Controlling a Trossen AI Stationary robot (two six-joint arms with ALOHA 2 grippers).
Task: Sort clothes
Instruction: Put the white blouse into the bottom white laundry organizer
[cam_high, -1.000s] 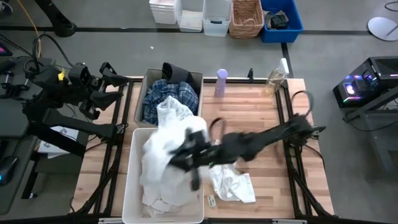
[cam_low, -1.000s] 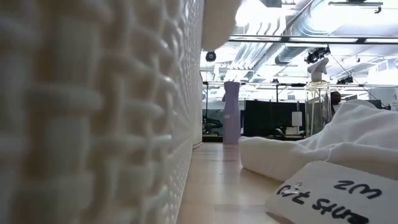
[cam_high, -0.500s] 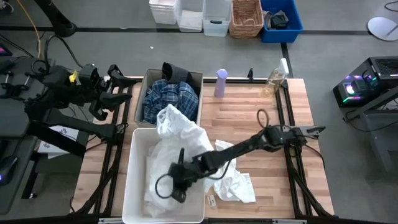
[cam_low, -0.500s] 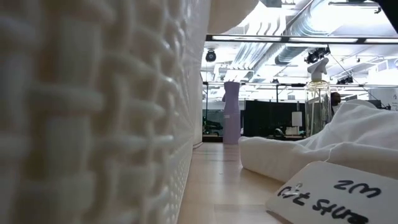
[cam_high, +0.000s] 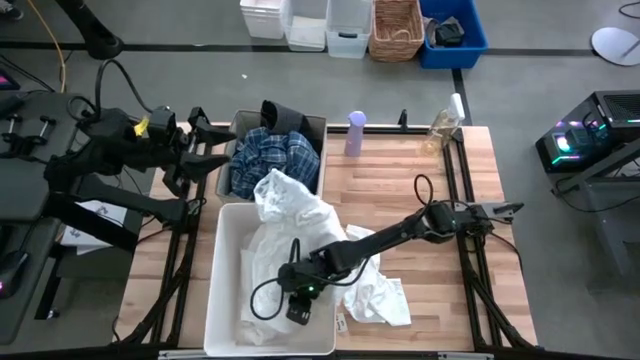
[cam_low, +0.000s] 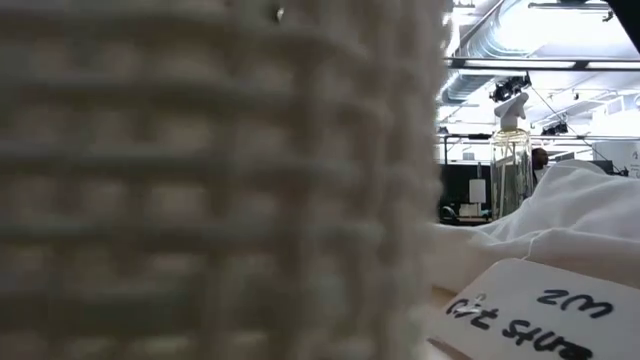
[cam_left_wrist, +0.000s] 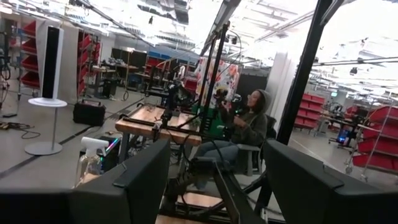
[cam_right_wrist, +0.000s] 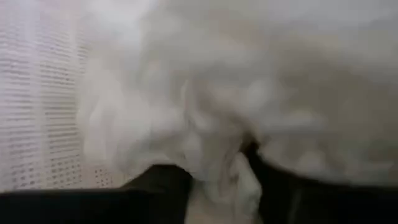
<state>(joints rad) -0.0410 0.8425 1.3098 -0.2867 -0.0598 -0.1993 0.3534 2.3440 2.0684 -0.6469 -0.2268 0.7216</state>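
Observation:
A white bin (cam_high: 218, 290) at the table's near left holds several white garments (cam_high: 262, 262). One of them drapes over the bin's far rim (cam_high: 285, 195). My right gripper (cam_high: 300, 305) is low inside the bin, partly open on white cloth (cam_right_wrist: 217, 168). Another white garment (cam_high: 378, 295) lies on the table right of the bin. A grey bin (cam_high: 235, 130) behind holds the blue-and-white plaid garment (cam_high: 270, 160), and a dark one (cam_high: 282, 115) hangs over its far rim. My left gripper (cam_high: 212, 150) is open and empty, left of the grey bin. My right gripper has bunched white cloth (cam_right_wrist: 219, 177) between its two fingers (cam_right_wrist: 163, 182), coming from above and slanting down into the bin. One layer or several, I cannot tell. The cloth lies slack on the other garments in the bin.
A lilac bottle (cam_high: 355, 133) and a clear spray bottle (cam_high: 445, 125) stand at the table's far edge. A written label card (cam_low: 540, 310) lies by the bin's near right corner. Bare wood shows at the table's right. A person sits in the room beyond (cam_left_wrist: 249, 121).
My right gripper has gone down into the white bin and toward the table's near edge, taking the white garment with it from above the rim to the pile. The white bin has slid a little toward the table's right. My left arm has moved right, toward the grey bin.

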